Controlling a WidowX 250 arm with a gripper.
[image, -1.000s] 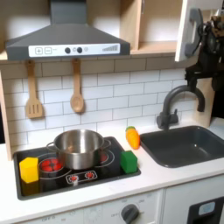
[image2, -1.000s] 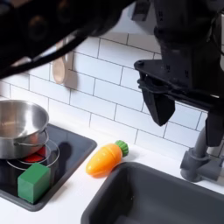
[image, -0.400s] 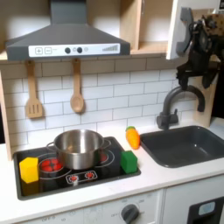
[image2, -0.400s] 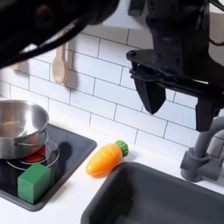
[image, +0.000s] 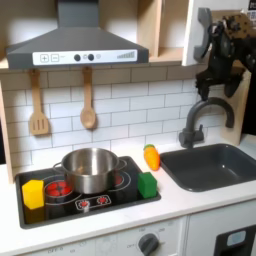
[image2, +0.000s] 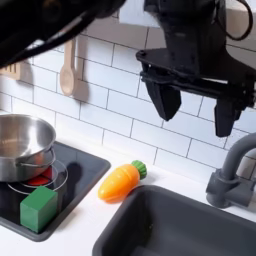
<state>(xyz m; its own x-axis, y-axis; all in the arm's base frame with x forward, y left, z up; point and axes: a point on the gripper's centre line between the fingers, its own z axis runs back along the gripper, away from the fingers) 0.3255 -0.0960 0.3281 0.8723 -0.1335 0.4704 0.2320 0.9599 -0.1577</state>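
Tool (image2: 194, 108) spread apart (empty), high above sink, near faucet (image2: 234, 172)

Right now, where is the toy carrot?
In both exterior views the carrot lies on the counter between the stove and the sink, below and to the left of the open gripper.

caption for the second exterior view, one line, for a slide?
Open gripper hangs to the right of the toy carrot lying on the counter between the stove and the sink.

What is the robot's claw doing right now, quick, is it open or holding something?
Gripper: open, holding nothing, fingers spread wide above the sink.
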